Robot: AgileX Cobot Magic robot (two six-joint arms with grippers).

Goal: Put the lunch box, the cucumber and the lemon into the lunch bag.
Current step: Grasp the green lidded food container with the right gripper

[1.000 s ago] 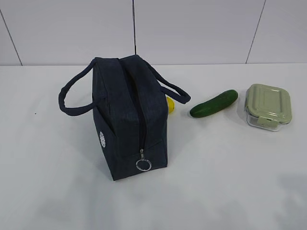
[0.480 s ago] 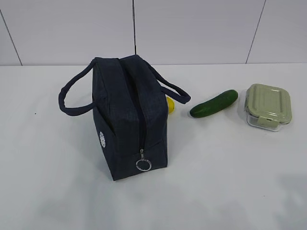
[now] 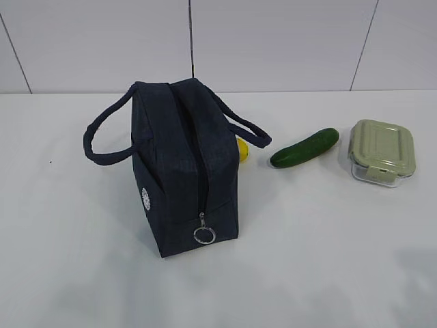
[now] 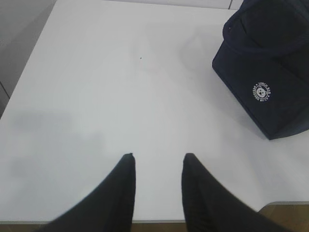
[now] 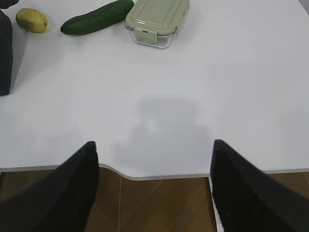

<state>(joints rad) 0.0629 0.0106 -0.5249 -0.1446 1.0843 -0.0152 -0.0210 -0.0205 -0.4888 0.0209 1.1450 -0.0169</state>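
We see nothing packed yet: the unzipped lunch bag (image 3: pixel 181 164) stands centre-left on the desk (image 3: pixel 328 260), lemon (image 3: pixel 242 149) peeking behind it, cucumber (image 3: pixel 304 147) lying lower-left to upper-right beside the lunch box (image 3: pixel 382 152) at right, while left pincer (image 4: pixel 157 166) and right pincer (image 5: pixel 154 159) hover apart, empty.

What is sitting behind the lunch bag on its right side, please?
A lemon sits just behind the lunch bag. From the front only its yellow edge shows, the rest hidden by the bag and handle. The right wrist view shows it whole, left of the cucumber.
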